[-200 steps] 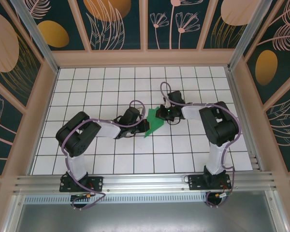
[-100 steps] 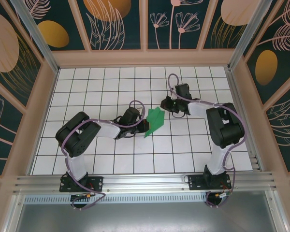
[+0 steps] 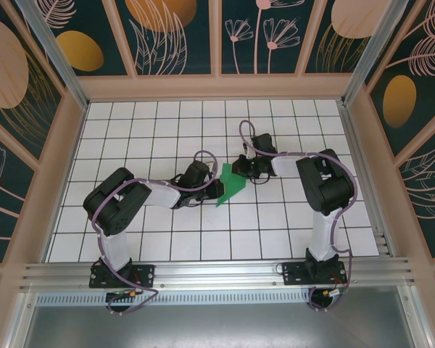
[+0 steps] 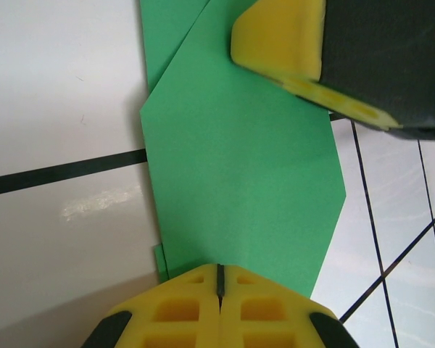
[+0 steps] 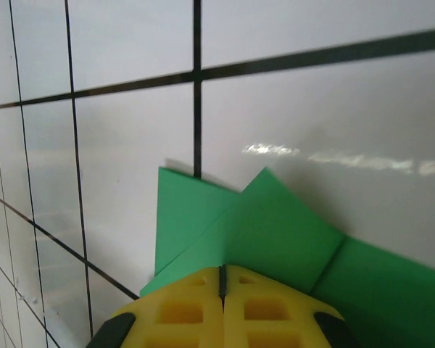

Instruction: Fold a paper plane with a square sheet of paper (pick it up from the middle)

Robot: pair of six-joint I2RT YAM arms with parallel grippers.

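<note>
Starting at left: plenty of bare table (image 3: 167, 130), several open tiles out to the wooden left wall (image 3: 71, 138). Reading the left gripper (image 3: 216, 190) as pressed together, no gap at the seam in its wrist view (image 4: 219, 272), tips down on the near edge of the square sheet of paper (image 3: 230, 185). Looks like pinning flat rather than pinching, though can't confirm. Centre next: finding the paper mid-table, creased into a layered green wedge (image 4: 239, 167), lying flat on the tiles between the two grippers. Expect light, thin, floppy stock, stiff only along the creases. Slick on glossy tile, so likely to skate under any sideways push unless held down. Easy to crumple or tear at the points. Best to hold by pressing from above on the layered middle, or nip a free edge at a layer step; avoid the sharp corners. Moving right: right gripper (image 3: 239, 168) closed tight too (image 5: 222, 274), tips on the far-right part of the paper (image 5: 268, 217), one yellow pad (image 4: 279, 36) showing over the paper from the left wrist. Both sets of tips close together over a small wedge, so little room between them; mind collisions. Further right, open tiles up to the right wall (image 3: 364, 145). Far side free as well; near side bounded by the rail (image 3: 217, 272) at the arm bases.
</note>
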